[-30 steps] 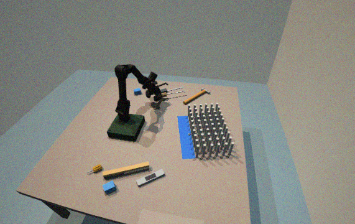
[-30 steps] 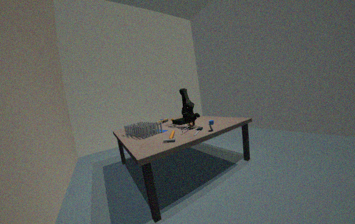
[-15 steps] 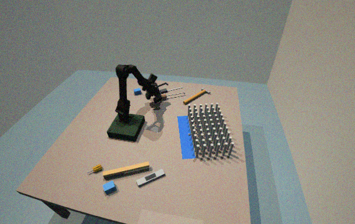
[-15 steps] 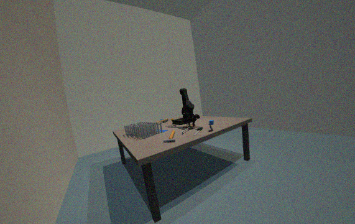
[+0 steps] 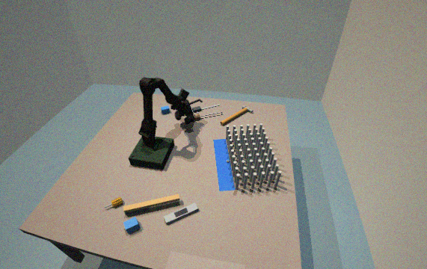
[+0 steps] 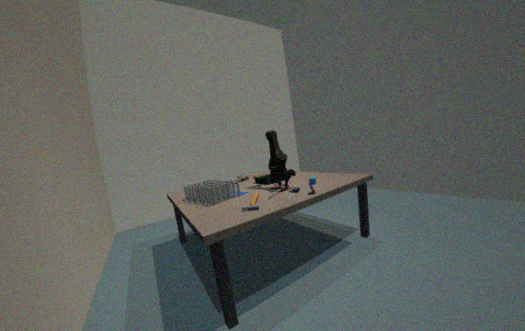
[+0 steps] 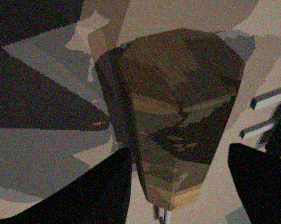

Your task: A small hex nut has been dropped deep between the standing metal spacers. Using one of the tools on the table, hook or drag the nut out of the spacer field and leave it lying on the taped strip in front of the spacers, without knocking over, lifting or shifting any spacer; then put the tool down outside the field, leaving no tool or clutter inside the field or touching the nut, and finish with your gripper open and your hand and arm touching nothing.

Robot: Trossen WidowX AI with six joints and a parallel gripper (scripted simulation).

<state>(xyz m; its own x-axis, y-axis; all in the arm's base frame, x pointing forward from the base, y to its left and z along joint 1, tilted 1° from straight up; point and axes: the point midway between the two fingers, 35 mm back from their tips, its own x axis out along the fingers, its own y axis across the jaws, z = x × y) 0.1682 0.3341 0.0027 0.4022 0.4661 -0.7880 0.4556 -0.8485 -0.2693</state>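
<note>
The small hex nut (image 5: 228,161) lies on the blue taped strip (image 5: 221,175), near the front row of spacers. The metal spacers (image 5: 252,157) (image 6: 211,192) stand upright in rows. My gripper (image 5: 194,119) (image 7: 179,155) is open, low at the back of the table, left of the spacer field. Its fingers stand either side of a wooden-handled tool (image 5: 197,117) (image 7: 176,125), with a visible gap at the right finger in the wrist view. The tool's thin rod points toward the hammer side, outside the field. Whether the left finger touches the handle is unclear.
A dark-handled tool (image 5: 197,109) lies beside the gripper, with a black bent piece (image 5: 197,101) behind. An orange-handled hammer (image 5: 234,116) (image 6: 255,199) lies behind the field. Blue blocks (image 5: 165,110) (image 5: 131,225), a yellow bar (image 5: 151,203), a screwdriver (image 5: 117,202) and a grey device (image 5: 181,213) lie elsewhere.
</note>
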